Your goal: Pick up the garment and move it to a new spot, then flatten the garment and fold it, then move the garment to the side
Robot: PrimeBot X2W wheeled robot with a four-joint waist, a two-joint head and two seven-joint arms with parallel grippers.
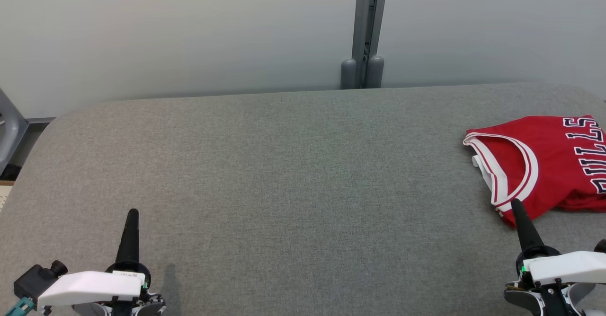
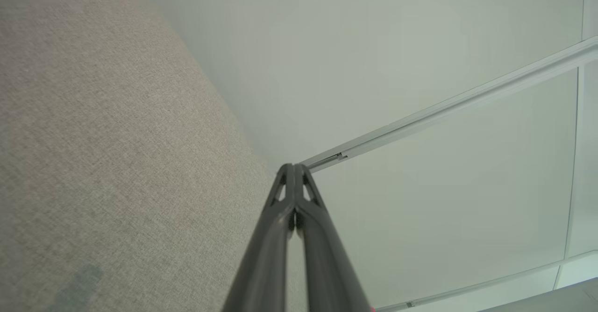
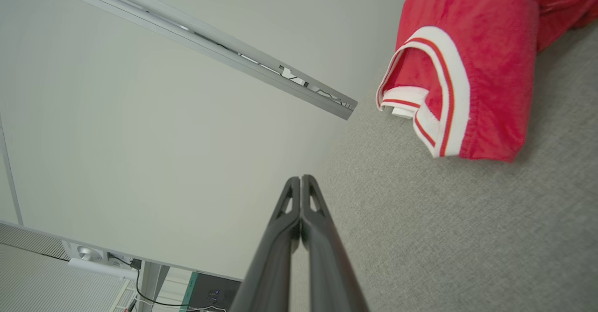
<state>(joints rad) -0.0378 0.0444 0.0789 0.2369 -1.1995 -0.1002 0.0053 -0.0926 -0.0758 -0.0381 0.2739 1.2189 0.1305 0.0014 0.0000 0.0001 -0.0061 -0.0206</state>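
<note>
Jersey (image 1: 544,164) of red cloth, sleeveless, with white-and-red banded trim and dark block lettering, lies folded over on itself at the right edge of the grey fabric-covered surface (image 1: 284,174), roughly midway between near and far edges, and is cut off by the head view's right side. Its trimmed opening faces the surface's middle. Its long axis seems to run toward the right edge, though that end is out of sight. The right gripper (image 1: 516,206), clenched on nothing, sits just nearward of the jersey's near left corner. The right wrist view shows bare surface between its tips and the trim, so they are apart. The left gripper (image 1: 133,213), likewise clamped empty, rests by the near left corner, well apart. The right arm is plainly nearer. Open room spans the middle and left, while a pale wall (image 1: 189,32) and a grey post (image 1: 364,32) stand behind the far edge.
</note>
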